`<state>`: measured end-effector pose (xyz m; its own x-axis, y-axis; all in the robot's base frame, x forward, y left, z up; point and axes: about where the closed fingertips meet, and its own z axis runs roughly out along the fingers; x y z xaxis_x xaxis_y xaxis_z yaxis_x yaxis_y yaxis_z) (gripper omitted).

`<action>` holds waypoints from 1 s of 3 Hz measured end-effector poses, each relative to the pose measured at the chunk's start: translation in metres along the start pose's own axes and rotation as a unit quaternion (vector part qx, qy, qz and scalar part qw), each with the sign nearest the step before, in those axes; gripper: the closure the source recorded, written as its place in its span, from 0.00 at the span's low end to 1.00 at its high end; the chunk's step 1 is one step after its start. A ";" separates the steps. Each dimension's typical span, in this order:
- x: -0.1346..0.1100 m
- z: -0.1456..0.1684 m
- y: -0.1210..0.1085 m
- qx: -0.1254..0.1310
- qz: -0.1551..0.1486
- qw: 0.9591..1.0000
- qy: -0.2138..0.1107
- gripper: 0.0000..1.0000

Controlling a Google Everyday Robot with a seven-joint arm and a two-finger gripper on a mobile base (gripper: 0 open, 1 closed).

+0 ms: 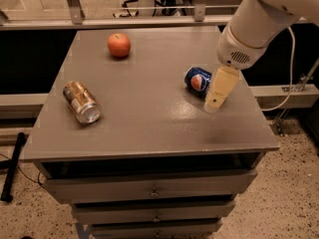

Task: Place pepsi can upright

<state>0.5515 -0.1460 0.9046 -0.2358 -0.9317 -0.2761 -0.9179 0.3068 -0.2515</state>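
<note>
A grey table point(149, 113) fills most of the view, its flat top standing over a stack of drawers point(149, 187) with small knobs, on a speckled floor point(294, 193). The white robot arm point(259, 21) comes in from the upper right corner and reaches over the table's right side, with a pale cable point(291, 59) looping down behind it. At the arm's end the cream-coloured gripper point(213, 105) points down and slightly left, its tip low over the tabletop, right of centre; whether it is spread or closed cannot be told from this angle, and it holds nothing. A bronze-brown can point(81, 102) lies on its side near the left edge, its silver end turned toward the front. The pepsi can point(198, 79) also lies on its side, on the right half of the table toward the back, logo facing up and forward; the gripper stands just in front of it and covers its right end, and contact cannot be made out. A red apple point(119, 45) sits near the back edge, well apart from both cans.
</note>
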 end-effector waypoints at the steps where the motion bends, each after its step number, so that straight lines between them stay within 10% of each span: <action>1: -0.006 0.018 -0.030 0.013 0.030 0.999 -0.006 0.00; 3: -0.007 0.054 -0.065 0.010 0.113 0.994 -0.006 0.00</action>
<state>0.6296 -0.1490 0.8728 -0.4315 -0.8361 -0.3388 -0.8353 0.5121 -0.2000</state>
